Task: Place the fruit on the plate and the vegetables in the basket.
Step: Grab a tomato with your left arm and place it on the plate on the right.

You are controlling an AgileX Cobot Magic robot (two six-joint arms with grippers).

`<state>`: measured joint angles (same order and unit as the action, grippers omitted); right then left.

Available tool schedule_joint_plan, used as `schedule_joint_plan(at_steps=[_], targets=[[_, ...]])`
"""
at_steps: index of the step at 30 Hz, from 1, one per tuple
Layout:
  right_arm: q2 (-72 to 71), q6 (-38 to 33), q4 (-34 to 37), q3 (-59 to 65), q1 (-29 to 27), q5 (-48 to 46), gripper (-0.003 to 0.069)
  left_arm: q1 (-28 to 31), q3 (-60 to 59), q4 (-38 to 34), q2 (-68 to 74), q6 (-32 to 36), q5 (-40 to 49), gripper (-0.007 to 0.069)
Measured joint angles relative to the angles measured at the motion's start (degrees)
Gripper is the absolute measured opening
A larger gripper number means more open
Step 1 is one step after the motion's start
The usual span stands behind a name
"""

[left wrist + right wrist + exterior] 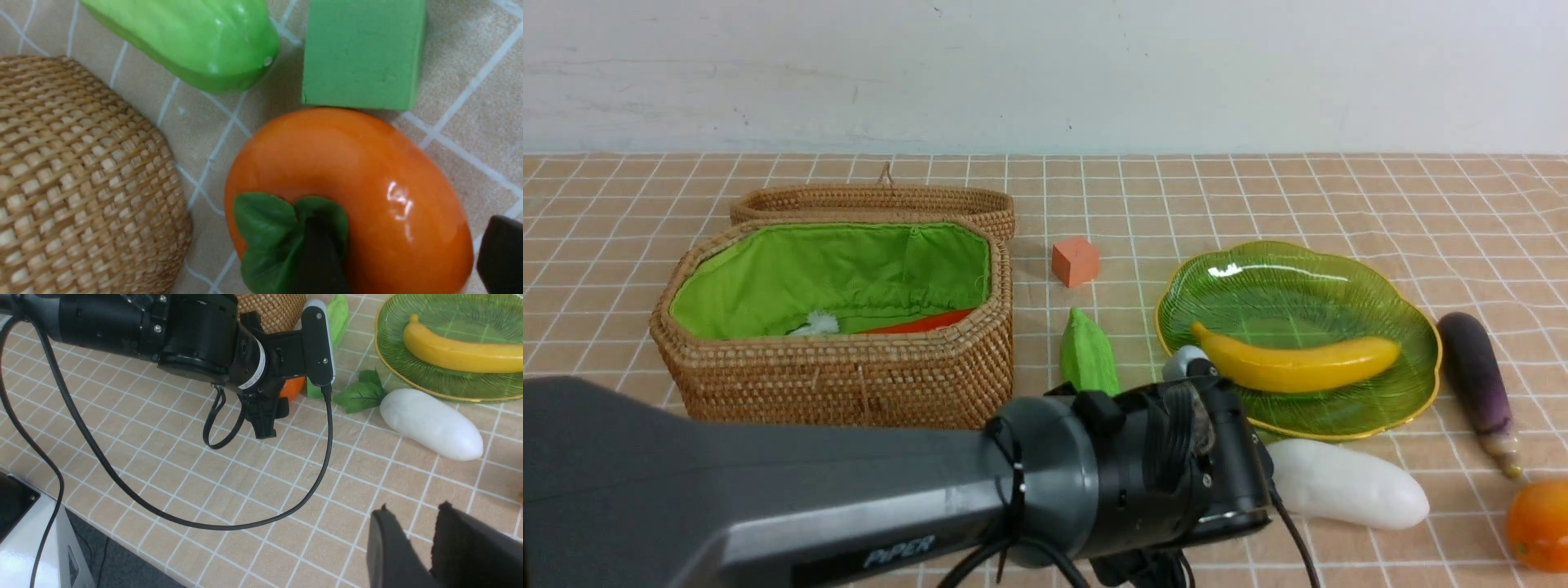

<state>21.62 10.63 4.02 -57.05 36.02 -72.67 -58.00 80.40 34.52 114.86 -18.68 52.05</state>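
Observation:
My left gripper [408, 249] is open and straddles the orange persimmon [367, 171] on the table. One finger [318, 253] lies over its green leaf cap and the other finger [500, 253] stands just clear of its side. The ridged green gourd [1088, 355] lies between the wicker basket [849, 384] and the green glass plate [1258, 286]. The banana [1298, 363] rests on the plate. An orange carrot [923, 322] shows inside the basket. The white radish [1347, 483], eggplant [1474, 376] and mango [1539, 523] lie on the table. My right gripper [412, 510] is open and empty above the cloth.
A green cube [361, 53] sits against the persimmon, beside the gourd's tip. An orange cube [1075, 260] stands behind the gourd. The basket's lid [874, 200] lies open behind it. The left arm's cable [245, 522] loops over the table near its front edge.

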Motion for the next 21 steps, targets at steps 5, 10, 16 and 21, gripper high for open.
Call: schedule_joint_plan(at_steps=[5,10,16,21], targets=[[0.00,0.00,0.00,0.00,0.00,0.00,0.0181,0.37,0.05,0.28,0.00,-0.18,-0.34,0.0410],[0.00,0.00,0.06,0.00,0.00,0.05,0.0181,1.14,0.05,0.32,0.00,-0.18,-0.84,0.0410],[0.00,0.00,0.06,0.00,0.00,0.10,0.0181,1.33,-0.01,-2.58,-1.97,-0.18,-0.61,0.0410],[0.00,0.00,-0.18,0.00,0.00,0.16,0.0181,1.33,-0.06,-5.09,-5.81,-0.18,0.04,0.0405]])
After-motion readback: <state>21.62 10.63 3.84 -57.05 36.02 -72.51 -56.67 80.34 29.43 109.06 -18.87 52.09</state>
